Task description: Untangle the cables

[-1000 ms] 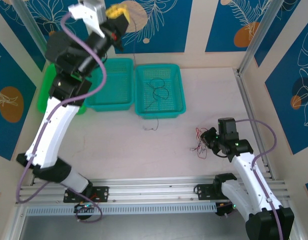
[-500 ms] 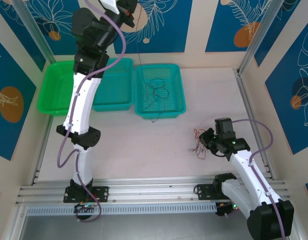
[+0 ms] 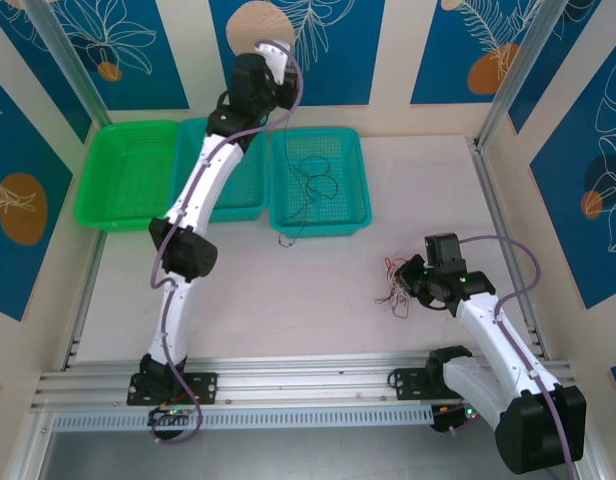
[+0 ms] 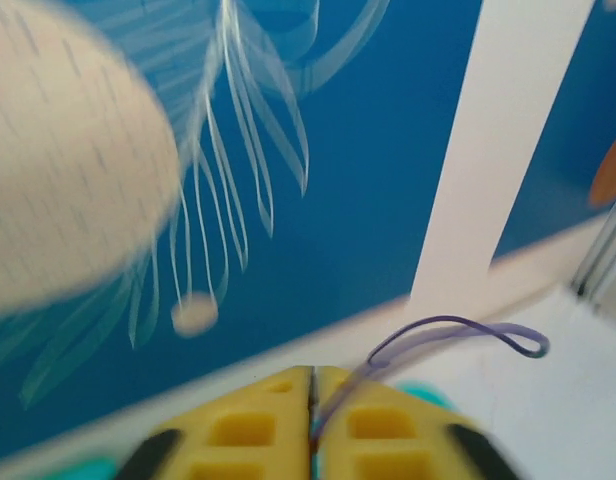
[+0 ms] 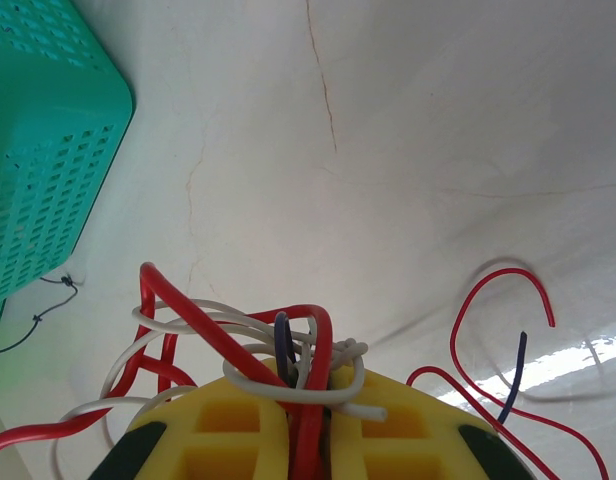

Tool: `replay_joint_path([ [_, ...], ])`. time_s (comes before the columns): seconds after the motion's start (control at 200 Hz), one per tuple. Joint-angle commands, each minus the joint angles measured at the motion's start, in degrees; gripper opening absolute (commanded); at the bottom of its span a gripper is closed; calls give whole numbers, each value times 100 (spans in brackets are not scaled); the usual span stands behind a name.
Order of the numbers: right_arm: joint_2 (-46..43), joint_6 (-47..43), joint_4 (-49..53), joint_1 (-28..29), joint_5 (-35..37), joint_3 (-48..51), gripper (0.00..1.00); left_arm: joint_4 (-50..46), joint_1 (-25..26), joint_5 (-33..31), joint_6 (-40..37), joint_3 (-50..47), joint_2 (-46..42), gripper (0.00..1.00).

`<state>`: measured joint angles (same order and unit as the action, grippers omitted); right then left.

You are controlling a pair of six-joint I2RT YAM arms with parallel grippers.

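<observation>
Cables (image 5: 318, 345) look clamped between right jaws, wrist view.

**A:** What are the cables (image 5: 323, 345) made of?

**B:** We see smooth, glossy plastic sheathing in red and white. The right gripper (image 5: 318, 395) has yellow fingers (image 5: 228, 430) of matt moulded plastic.

**A:** And the surfaces around them?

**B:** We see a matt cream table (image 5: 408, 130) with fine cracks, a perforated teal plastic basket (image 5: 38, 140), and ribbed metal rails (image 3: 308, 372).

Left arm (image 3: 193, 195) reaches far forward and high; left gripper (image 4: 313, 415) fingers pressed together. Right arm (image 3: 493, 330) folded low; right gripper (image 5: 323, 390) clamped on the cables (image 5: 316, 350).
</observation>
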<state>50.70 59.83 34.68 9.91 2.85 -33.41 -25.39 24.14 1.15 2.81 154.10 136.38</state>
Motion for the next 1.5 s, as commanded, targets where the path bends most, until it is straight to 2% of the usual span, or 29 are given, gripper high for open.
replay_joint_path([
  [0.0,-77,45,52,55,40,-192,0,-922,-59,118,129,66,124,43],
  [0.035,-86,59,57,57,36,-194,0,-1021,-64,282,132,110,142,51],
  [0.095,-104,76,57,77,40,-206,0,-1146,-54,476,117,167,113,53],
  [0.15,-129,105,72,113,48,-215,0,-1204,-50,619,89,168,21,59],
  [0.215,-173,139,100,172,90,-226,0,-1342,-42,749,116,180,-130,72],
  [0.245,-204,151,116,194,114,-231,0,-1439,-41,813,132,202,-191,75],
  [0.525,-441,169,315,275,255,-228,0,-2551,233,1908,-175,166,-1284,74],
  [0.57,-489,161,346,283,275,-227,0,-2484,308,2138,-223,-309,-1678,73],
  [0.635,-540,152,379,273,295,-213,0,-1941,391,2322,-222,-1707,-2542,73],
  [0.795,-545,143,302,283,304,-147,0,-625,512,2204,-163,-4724,-4715,73],
  [0.92,-356,152,106,283,211,-113,0,506,830,1772,-70,-7084,-6113,70],
  [1.06,-193,136,22,309,136,-159,0,1917,1131,1129,346,-9439,-7077,67],
  [1.135,-196,108,75,318,189,-184,0,2709,1239,904,547,-10433,-7307,67],
  [1.21,-229,66,157,317,226,-216,0,3026,1256,709,700,-10969,-7236,68],
  [1.33,-283,85,206,317,242,-189,0,3263,1256,393,720,-11299,-6656,68],
  [1.495,-310,123,230,318,198,-179,0,3826,1259,144,824,-11226,-5441,68],
])
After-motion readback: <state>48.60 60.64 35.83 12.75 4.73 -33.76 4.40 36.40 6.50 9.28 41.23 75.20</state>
